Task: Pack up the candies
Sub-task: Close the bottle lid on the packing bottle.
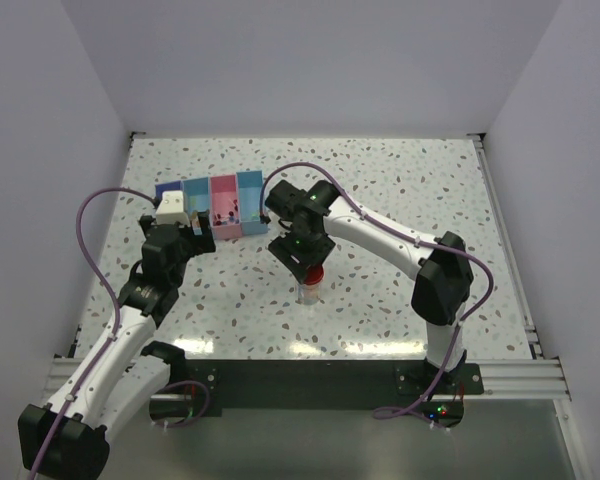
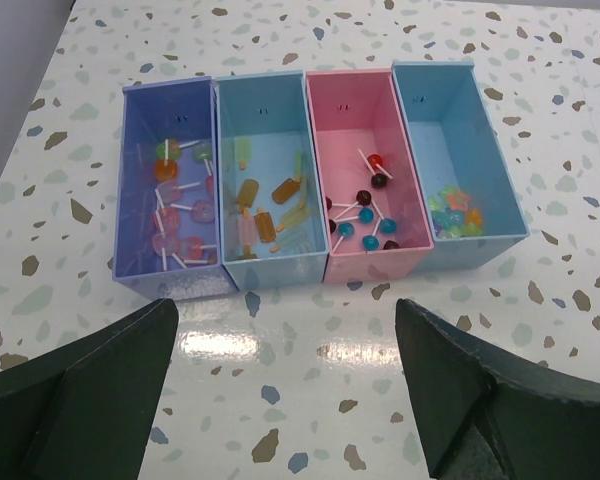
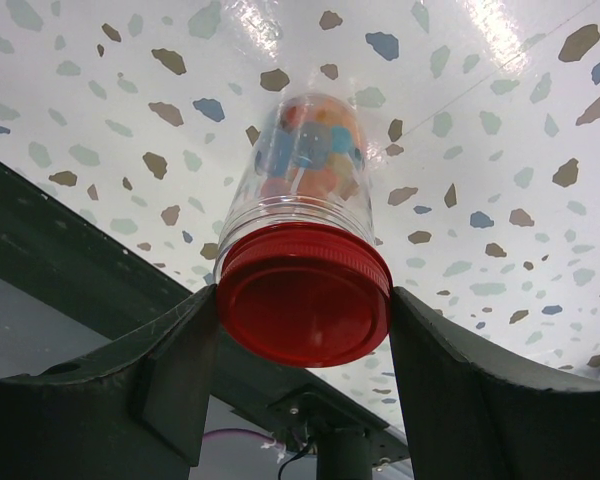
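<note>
Right tool clamps red lid of jar holding candies, on table. Left tool gapes wide, facing four bins.

Jar: clear, smooth plastic, ridged near neck. Red lid: glossy plastic. My right gripper: matt dark plastic. Tabletop: speckled stone look, polished, reflecting light. Bins: smooth coloured translucent plastic.

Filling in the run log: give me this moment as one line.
right gripper: shut on red lid of jar | left gripper: open, facing four bins | candies: in jar and bins
</note>
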Robot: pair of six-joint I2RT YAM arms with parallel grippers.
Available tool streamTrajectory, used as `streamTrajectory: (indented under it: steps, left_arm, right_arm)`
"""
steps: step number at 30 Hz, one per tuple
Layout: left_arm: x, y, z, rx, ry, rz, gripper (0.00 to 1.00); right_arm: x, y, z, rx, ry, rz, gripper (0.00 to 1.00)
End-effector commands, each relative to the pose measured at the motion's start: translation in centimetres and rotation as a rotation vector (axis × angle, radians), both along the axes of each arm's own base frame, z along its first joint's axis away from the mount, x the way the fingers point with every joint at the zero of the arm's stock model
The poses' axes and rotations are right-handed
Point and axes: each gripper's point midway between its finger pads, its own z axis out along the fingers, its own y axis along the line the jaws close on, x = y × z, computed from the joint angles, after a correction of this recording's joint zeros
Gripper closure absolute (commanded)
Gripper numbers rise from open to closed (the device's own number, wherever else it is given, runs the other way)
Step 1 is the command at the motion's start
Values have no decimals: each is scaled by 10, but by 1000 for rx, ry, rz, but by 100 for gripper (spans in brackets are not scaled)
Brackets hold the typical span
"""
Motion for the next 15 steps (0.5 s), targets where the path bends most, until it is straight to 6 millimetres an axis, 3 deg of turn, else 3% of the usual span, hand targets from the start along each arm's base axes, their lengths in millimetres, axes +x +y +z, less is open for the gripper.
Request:
streamTrajectory:
  steps: [1,15]
  left_arm:
    - [4,-1,7,2,-33,-9,5]
    - [4,-1,7,4,-31,-10,6]
  right_arm:
    - [-1,2,10,25,-37,28,48]
    - [-6,1,12,19,-34,55,34]
